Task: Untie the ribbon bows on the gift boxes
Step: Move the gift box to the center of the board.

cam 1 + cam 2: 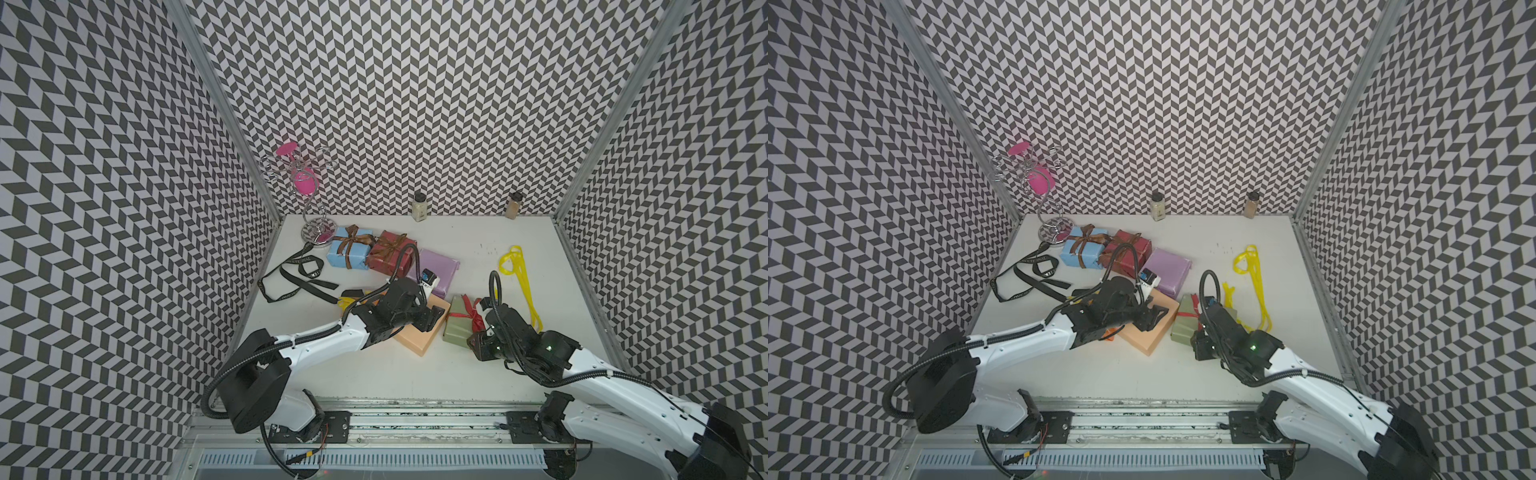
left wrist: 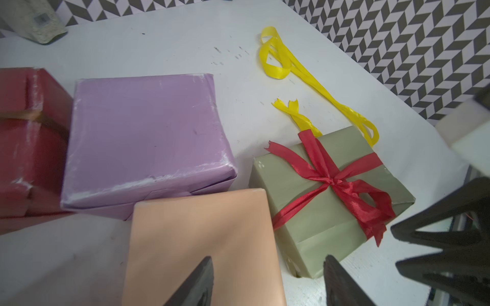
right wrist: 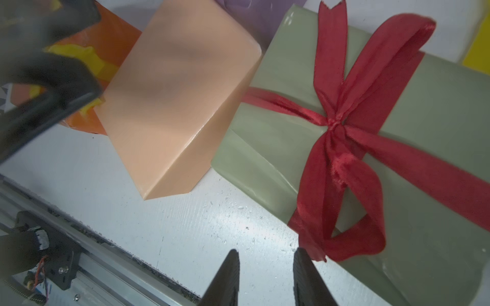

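Red satin ribbon bow (image 3: 342,148) on olive-green paper-wrapped box (image 3: 265,137): loose loop just beyond tips of right gripper (image 3: 266,278), the nearer one. Jaws narrowly apart, empty.

Chevron walls (image 1: 415,83) are closing in three sides, black on white — aluminium posts (image 1: 230,116) running up both back corners. White tabletop (image 1: 415,374) is showing scuffs and a few dark specks toward the back. Metal rail (image 1: 415,417) is running along the front edge. Two small jars (image 1: 419,206) are standing against the back wall. Light is falling flat and even
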Controlling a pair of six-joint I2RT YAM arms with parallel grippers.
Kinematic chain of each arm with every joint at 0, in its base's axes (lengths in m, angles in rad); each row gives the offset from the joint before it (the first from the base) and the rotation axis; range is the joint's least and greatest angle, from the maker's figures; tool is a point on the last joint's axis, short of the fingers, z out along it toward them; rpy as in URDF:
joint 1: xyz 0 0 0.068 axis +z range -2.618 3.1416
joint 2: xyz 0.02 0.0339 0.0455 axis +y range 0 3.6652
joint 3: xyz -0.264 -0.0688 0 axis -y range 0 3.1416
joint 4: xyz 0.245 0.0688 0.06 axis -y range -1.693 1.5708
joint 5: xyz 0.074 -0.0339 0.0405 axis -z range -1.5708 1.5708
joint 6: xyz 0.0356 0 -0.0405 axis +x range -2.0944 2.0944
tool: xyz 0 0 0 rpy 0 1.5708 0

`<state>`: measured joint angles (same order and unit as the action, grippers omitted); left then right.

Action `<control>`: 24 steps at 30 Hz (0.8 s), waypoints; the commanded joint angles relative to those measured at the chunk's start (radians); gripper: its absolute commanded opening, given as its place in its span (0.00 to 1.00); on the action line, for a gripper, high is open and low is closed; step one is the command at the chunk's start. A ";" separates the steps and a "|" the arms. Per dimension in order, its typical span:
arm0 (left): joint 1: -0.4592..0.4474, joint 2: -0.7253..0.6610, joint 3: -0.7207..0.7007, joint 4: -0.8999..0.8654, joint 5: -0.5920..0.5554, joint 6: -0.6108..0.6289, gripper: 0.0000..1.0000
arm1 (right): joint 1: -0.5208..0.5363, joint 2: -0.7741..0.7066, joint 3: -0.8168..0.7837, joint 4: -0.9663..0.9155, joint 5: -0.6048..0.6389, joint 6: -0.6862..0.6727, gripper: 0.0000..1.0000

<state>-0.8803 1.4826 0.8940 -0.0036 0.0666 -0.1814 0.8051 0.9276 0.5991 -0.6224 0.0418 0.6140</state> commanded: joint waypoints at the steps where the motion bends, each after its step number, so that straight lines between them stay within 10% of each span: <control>1: -0.030 0.054 0.068 0.041 -0.041 0.043 0.65 | 0.058 -0.041 -0.042 0.039 0.089 0.121 0.37; 24: -0.040 0.285 0.168 0.115 -0.005 0.105 0.64 | 0.105 -0.114 -0.224 0.270 0.253 0.226 0.45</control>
<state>-0.9161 1.7535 1.0302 0.0826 0.0544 -0.0856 0.9070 0.8505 0.3885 -0.4652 0.2546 0.8383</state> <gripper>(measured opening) 0.644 0.452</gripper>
